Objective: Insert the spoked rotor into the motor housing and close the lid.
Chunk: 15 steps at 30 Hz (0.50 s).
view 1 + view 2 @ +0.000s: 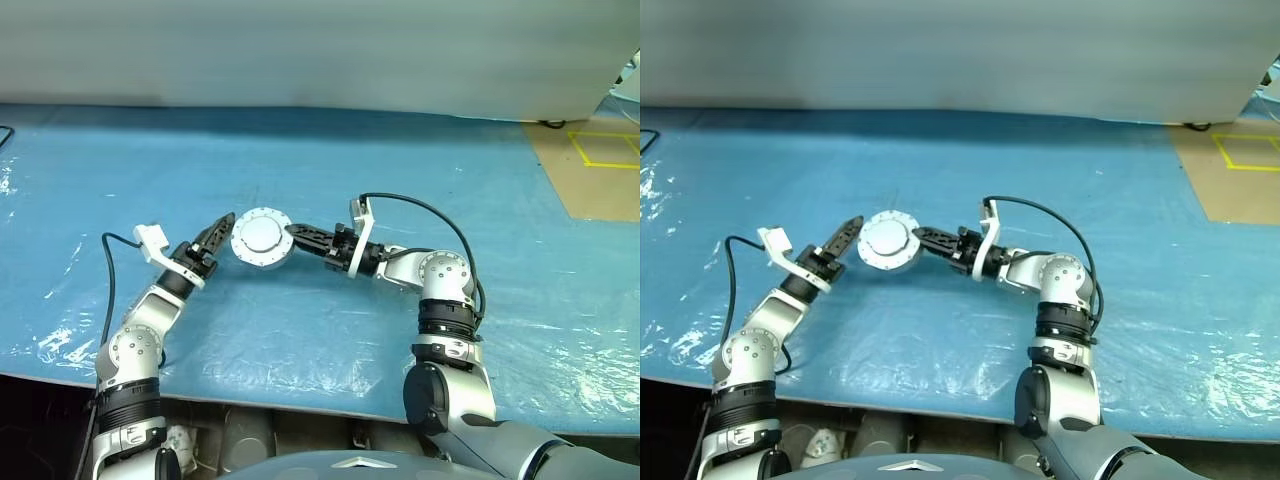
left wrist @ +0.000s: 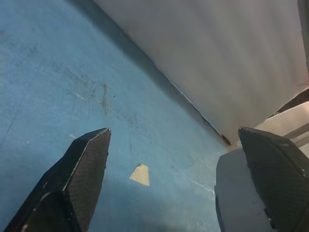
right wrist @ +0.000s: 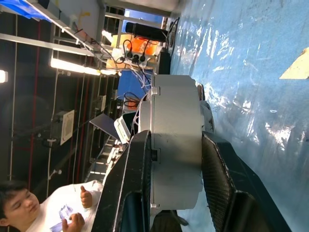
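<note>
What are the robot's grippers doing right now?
Right gripper shut on motor housing, lid on, held above blue table. Left gripper open beside it. Nothing in the way.

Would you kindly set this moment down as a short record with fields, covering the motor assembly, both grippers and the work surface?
held item: motor housing with lid closed on it, lifted above the table
right gripper: shut on the motor housing, fingers clamping its two flat faces
left gripper: open, fingers spread, beside the housing, not gripping it
surface: blue plastic sheet over the table
background: a person seated, in the right wrist view
</note>
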Each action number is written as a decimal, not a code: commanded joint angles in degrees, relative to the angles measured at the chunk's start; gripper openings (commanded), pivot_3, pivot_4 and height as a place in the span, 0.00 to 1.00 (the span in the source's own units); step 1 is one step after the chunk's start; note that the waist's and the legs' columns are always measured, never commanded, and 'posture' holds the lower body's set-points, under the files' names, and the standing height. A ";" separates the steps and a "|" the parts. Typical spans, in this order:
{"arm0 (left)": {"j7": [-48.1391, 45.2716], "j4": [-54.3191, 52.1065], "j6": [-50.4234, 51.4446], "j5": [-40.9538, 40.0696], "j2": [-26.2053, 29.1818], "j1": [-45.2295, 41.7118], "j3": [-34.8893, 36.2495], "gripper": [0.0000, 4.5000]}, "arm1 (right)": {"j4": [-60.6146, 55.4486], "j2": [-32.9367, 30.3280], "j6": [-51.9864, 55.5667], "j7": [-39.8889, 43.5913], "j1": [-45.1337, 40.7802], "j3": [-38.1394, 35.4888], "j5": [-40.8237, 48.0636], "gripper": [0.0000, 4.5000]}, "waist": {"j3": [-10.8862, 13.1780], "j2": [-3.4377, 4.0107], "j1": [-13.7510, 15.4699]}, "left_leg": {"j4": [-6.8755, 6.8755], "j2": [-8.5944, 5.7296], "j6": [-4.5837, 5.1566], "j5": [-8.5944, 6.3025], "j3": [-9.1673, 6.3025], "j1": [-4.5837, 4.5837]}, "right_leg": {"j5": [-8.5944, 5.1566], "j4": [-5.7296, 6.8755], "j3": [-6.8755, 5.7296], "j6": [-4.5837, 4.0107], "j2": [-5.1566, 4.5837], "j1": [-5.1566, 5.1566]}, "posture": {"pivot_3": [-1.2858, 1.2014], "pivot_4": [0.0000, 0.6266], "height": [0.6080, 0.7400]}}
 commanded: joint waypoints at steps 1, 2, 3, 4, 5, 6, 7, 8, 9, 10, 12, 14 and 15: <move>1.76 -4.16 4.03 -9.02 -0.70 -1.25 2.35 1.00 | -0.12 1.40 -2.36 -0.62 -1.57 0.66 2.15 0.27 | 0.00 0.00 0.00 | 0.01 0.00 0.00 0.00 0.00 0.00 | 0.00 0.00 0.00 0.00 0.00 0.00 | 0.52 0.24 1.00; 2.13 -4.67 4.96 -10.89 -0.99 -1.30 2.61 1.00 | -0.14 1.31 -2.59 -0.75 -1.46 0.97 2.37 0.27 | 0.00 0.00 0.01 | 0.01 0.00 0.00 0.00 0.00 0.00 | 0.00 0.01 0.00 0.00 0.00 0.00 | 0.52 0.24 1.00; 2.60 -5.07 5.71 -12.63 -1.28 -1.36 2.92 1.00 | -0.17 1.21 -2.79 -0.86 -1.36 1.24 2.59 0.27 | 0.00 0.00 0.01 | 0.01 0.00 0.00 0.00 -0.01 0.00 | 0.00 0.01 0.00 0.00 0.00 0.00 | 0.52 0.24 1.00; 3.40 -5.17 6.31 -14.32 -1.66 -1.47 3.36 1.00 | -0.16 1.10 -2.98 -0.96 -1.27 1.40 2.83 0.27 | 0.00 -0.01 0.01 | 0.02 0.00 0.00 0.00 -0.01 -0.01 | 0.00 0.01 0.00 0.00 0.00 0.00 | 0.52 0.24 1.00; 4.04 -5.22 6.68 -15.42 -1.87 -1.53 3.64 1.00 | -0.12 0.99 -3.16 -1.07 -1.20 1.56 3.10 0.27 | 0.00 -0.01 0.02 | 0.02 0.00 0.00 0.00 -0.01 -0.01 | 0.00 0.01 0.00 0.00 0.00 0.00 | 0.52 0.24 1.00; 4.35 -5.10 7.34 -16.38 -1.74 -1.51 3.74 1.00 | -0.01 0.92 -3.42 -1.17 -1.18 1.70 3.35 0.27 | 0.00 -0.01 0.02 | 0.03 0.00 0.00 0.00 -0.01 -0.02 | 0.00 0.01 0.00 0.00 0.00 0.00 | 0.52 0.24 1.00; 4.70 -5.02 7.69 -17.18 -1.78 -1.46 3.78 1.00 | 0.06 0.83 -3.69 -1.28 -1.13 1.91 3.55 0.27 | 0.00 -0.01 0.02 | 0.04 0.00 0.00 0.00 -0.02 -0.02 | 0.00 0.01 0.00 0.00 0.00 0.00 | 0.52 0.24 1.00; 4.95 -5.02 7.91 -17.76 -1.75 -1.38 3.77 1.00 | 0.07 0.76 -3.89 -1.40 -1.06 2.11 3.76 0.27 | 0.00 -0.01 0.01 | 0.05 0.00 0.00 0.00 -0.02 -0.02 | 0.00 0.02 0.00 0.00 0.01 0.01 | 0.52 0.24 1.00; 5.42 -5.03 7.92 -18.43 -1.95 -1.36 3.92 1.00 | 0.04 0.69 -4.06 -1.52 -0.98 2.31 3.94 0.27 | 0.00 -0.01 0.02 | 0.06 0.00 0.00 0.00 -0.03 -0.01 | 0.00 0.02 0.00 0.00 0.01 0.01 | 0.52 0.24 1.00; 6.11 -4.79 7.56 -19.18 -2.39 -1.50 4.32 1.00 | 0.04 0.59 -4.25 -1.56 -0.87 2.54 4.07 0.27 | 0.00 -0.01 0.02 | 0.07 0.00 0.00 0.00 -0.03 -0.02 | 0.00 0.02 -0.01 0.01 0.01 0.01 | 0.52 0.24 1.00; 7.41 -3.97 7.34 -21.57 -3.40 -1.79 5.37 1.00 | 0.10 0.47 -4.73 -1.53 -0.55 3.05 4.17 0.27 | 0.00 -0.01 0.02 | 0.09 0.00 0.00 0.00 -0.04 -0.02 | 0.01 0.02 0.00 0.02 0.00 0.03 | 0.52 0.24 1.00; 8.41 -3.80 7.46 -23.41 -4.04 -1.78 5.88 1.00 | 0.04 0.37 -5.06 -1.68 -0.29 3.53 4.49 0.27 | 0.00 -0.02 0.03 | 0.11 0.00 0.00 0.00 -0.05 -0.03 | 0.01 0.02 -0.01 0.02 0.00 0.03 | 0.52 0.24 1.00; 8.81 -3.93 7.05 -24.21 -4.59 -1.81 6.11 1.00 | 0.00 0.31 -5.22 -1.74 -0.16 3.80 4.67 0.27 | 0.00 -0.02 0.03 | 0.11 0.00 0.00 0.00 -0.06 -0.03 | 0.01 0.02 -0.01 0.02 0.00 0.03 | 0.52 0.24 1.00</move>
